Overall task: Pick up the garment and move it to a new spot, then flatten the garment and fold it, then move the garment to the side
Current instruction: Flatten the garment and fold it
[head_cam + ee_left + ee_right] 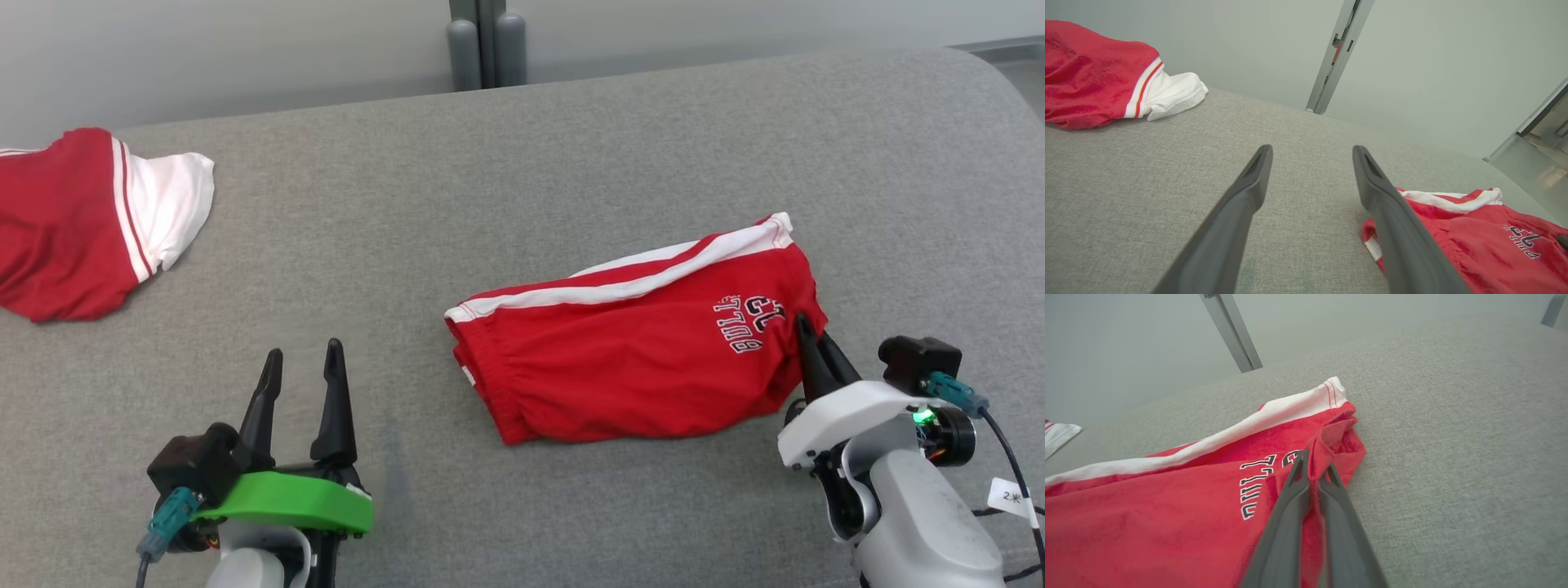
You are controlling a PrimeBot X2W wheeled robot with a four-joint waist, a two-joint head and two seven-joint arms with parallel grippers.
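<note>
Right gripper (1312, 462) clamped on a raised fold of the red shorts (637, 367); left gripper (302, 359) spread wide, empty.
Best to lift slowly so the thin pinch by the BULLS print doesn't slip. The shorts, white-striped and rumpled, lie right of centre on the grey fabric surface (571, 163), well apart from another red-and-white garment (73, 220).
</note>
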